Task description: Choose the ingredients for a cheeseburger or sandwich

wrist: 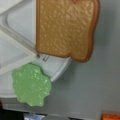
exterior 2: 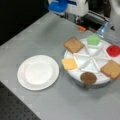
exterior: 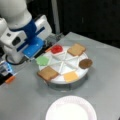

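Observation:
The ingredient pieces lie apart on a round white divided tray [exterior: 75,80]. In both front views I see a toast square [exterior: 48,73] [exterior 2: 73,45], green lettuce [exterior: 42,60] [exterior 2: 93,39], a red tomato disc [exterior: 56,49] [exterior 2: 113,50], another toast square [exterior: 76,49] [exterior 2: 112,69], a dark patty [exterior: 85,63] [exterior 2: 88,77] and yellow cheese [exterior: 70,76] [exterior 2: 69,63]. My blue-and-white gripper [exterior: 33,48] [exterior 2: 60,5] hovers beside the tray, nearest the lettuce. The wrist view looks down on a toast square [wrist: 66,28] and the lettuce [wrist: 31,85], with no fingers showing. No cheeseburger or sandwich is in view.
A plain white round plate [exterior: 71,110] [exterior 2: 38,72] sits bare on the grey table beside the tray. A small orange object [exterior: 10,79] [exterior 2: 81,28] lies near the arm's base. Dark background lies beyond the table's edges.

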{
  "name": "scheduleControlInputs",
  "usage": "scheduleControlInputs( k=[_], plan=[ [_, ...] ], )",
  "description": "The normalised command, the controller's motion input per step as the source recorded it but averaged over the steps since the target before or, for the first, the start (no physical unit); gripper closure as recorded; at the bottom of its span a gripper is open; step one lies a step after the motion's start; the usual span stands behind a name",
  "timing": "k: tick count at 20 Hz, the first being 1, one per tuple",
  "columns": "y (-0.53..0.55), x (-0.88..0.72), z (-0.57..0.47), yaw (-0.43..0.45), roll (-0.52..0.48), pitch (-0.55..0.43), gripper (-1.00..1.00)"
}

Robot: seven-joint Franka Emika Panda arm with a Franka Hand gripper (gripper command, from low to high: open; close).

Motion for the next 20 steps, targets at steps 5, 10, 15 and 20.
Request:
scheduleControlInputs(
  k=[5, 10, 15, 20],
  plan=[
    [-0.20, -0.16, -0.07, -0.013, 0.425, 0.018, -1.00],
    [-0.33, -0.17, -0.17, -0.004, 0.476, -0.033, -1.00],
    [-0.32, -0.06, -0.20, -0.010, 0.479, -0.083, -1.00],
    [-0.16, 0.11, -0.15, 0.039, 0.494, -0.105, -1.00]
  ],
)
